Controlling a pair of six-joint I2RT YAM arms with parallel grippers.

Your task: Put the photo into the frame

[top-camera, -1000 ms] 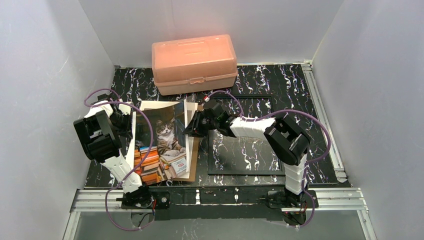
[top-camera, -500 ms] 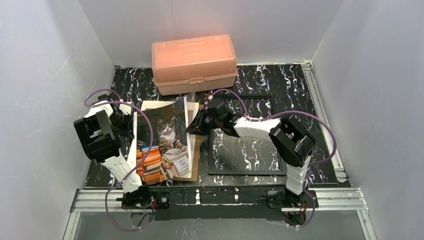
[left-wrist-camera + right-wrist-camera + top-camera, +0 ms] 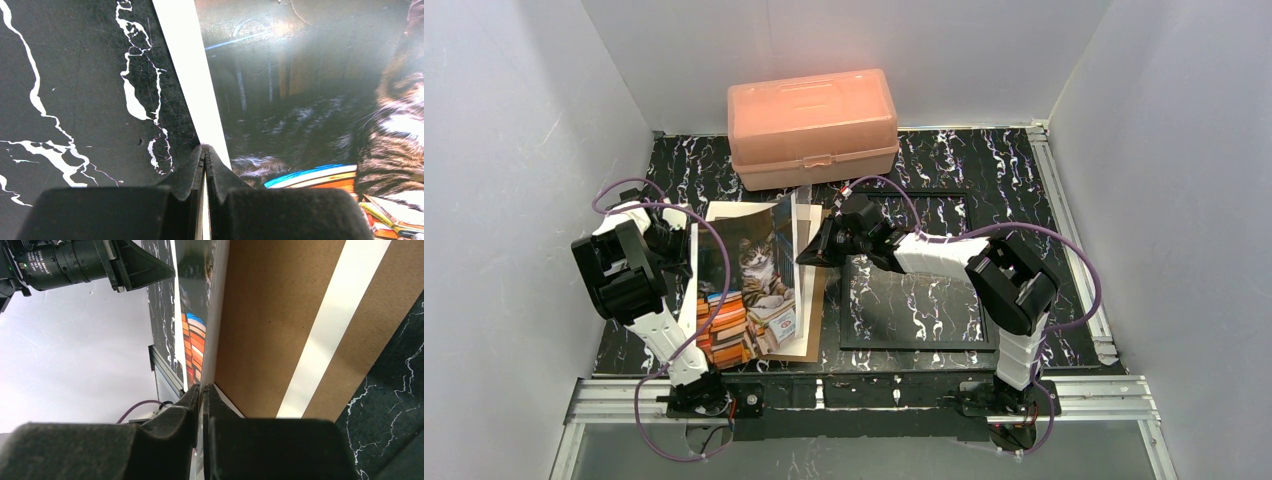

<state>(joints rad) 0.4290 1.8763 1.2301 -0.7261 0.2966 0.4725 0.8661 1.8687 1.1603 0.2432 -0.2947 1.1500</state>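
Note:
The photo (image 3: 742, 290), a cat beside stacked orange books, lies at the left of the mat with its right edge curled upward. My right gripper (image 3: 810, 250) is shut on that raised edge; in the right wrist view the thin sheet (image 3: 194, 335) runs straight in between the fingertips of the right gripper (image 3: 202, 386). My left gripper (image 3: 204, 147) is shut on the edge of a white sheet (image 3: 192, 75) next to the photo's (image 3: 300, 100) left side. The frame (image 3: 919, 346), thin and black, lies flat to the right of the photo.
A brown backing board (image 3: 270, 325) and a white strip (image 3: 330, 330) lie under the lifted photo. A peach plastic box (image 3: 812, 125) stands at the back. White walls enclose the black marbled mat (image 3: 1024, 180) on three sides.
The right gripper's jaws have closed on the photo's right edge, and that edge now stands a little higher. The left arm has not moved.

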